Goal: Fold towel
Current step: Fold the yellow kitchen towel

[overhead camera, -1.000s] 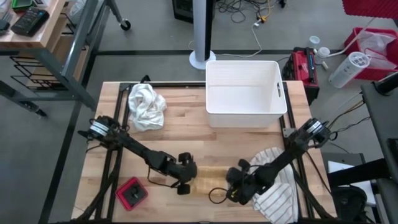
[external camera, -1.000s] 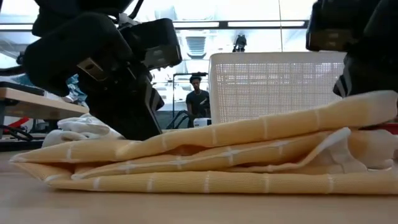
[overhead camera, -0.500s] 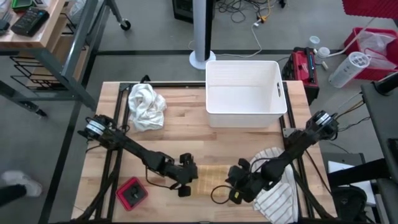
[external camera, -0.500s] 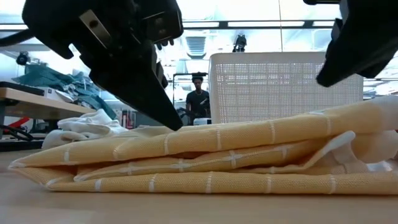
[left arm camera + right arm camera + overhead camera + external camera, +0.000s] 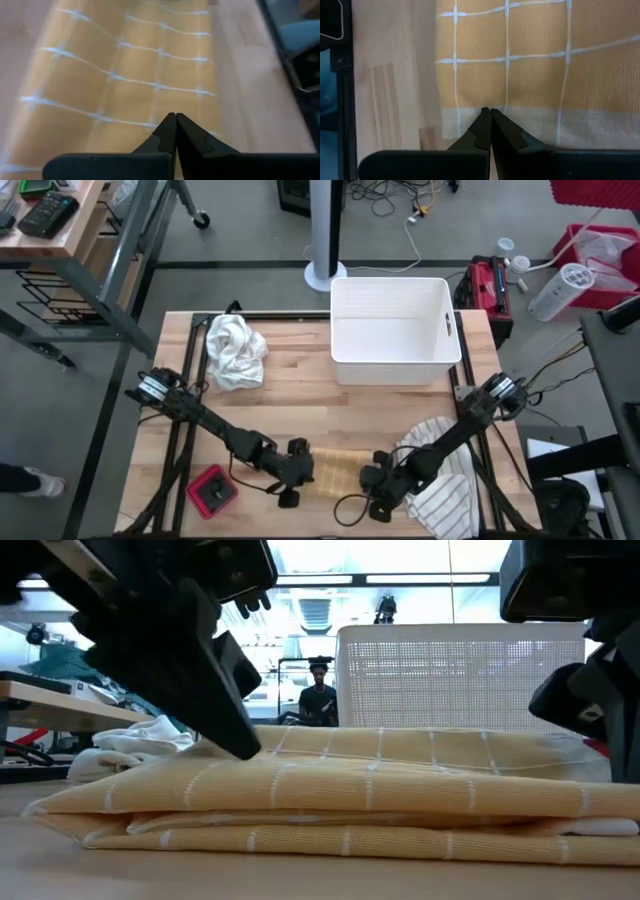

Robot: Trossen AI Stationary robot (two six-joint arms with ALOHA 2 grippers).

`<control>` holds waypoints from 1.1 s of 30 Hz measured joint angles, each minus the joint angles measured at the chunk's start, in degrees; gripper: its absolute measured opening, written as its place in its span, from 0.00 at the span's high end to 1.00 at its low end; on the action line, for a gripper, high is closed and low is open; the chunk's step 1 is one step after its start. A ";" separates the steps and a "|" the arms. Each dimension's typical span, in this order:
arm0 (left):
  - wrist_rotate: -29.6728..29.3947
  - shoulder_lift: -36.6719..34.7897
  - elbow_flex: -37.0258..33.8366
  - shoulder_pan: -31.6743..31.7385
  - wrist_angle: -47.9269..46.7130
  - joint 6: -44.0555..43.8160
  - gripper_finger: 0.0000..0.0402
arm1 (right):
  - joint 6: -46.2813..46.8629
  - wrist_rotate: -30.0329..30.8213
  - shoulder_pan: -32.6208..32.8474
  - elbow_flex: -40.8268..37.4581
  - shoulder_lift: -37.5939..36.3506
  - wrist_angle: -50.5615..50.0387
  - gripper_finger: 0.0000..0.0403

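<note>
yellow towel (image 5: 338, 468) lay folded flat | left gripper (image 5: 288, 498) closed, empty, at its left end | right gripper (image 5: 381, 509) closed, empty, at its right end | likely pressing the fold

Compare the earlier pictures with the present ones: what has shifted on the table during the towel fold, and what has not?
The yellow checked towel, loosely bunched with an open gap earlier, now lies flatter in neat layers. The left gripper and right gripper, both shut, moved toward the table's near edge. The white bin, crumpled white cloth, striped cloth and red object stayed put.
</note>
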 joint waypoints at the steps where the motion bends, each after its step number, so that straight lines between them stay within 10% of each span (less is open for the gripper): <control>1: 0.92 0.00 -0.05 0.00 0.62 0.00 1.00 | -0.02 -0.02 0.00 0.02 0.26 0.14 1.00; 18: 0.96 0.76 -0.25 0.54 2.46 -3.57 1.00 | 1.17 1.90 -0.19 -0.19 -7.51 -7.73 1.00; 29: -22.33 -4.49 0.17 2.31 3.24 1.94 1.00 | -10.26 0.29 0.75 -0.16 -12.53 -7.52 1.00; 33: -22.31 -5.16 -0.02 5.48 -2.35 2.03 1.00 | -14.70 -0.33 0.58 -0.17 -9.86 -4.70 1.00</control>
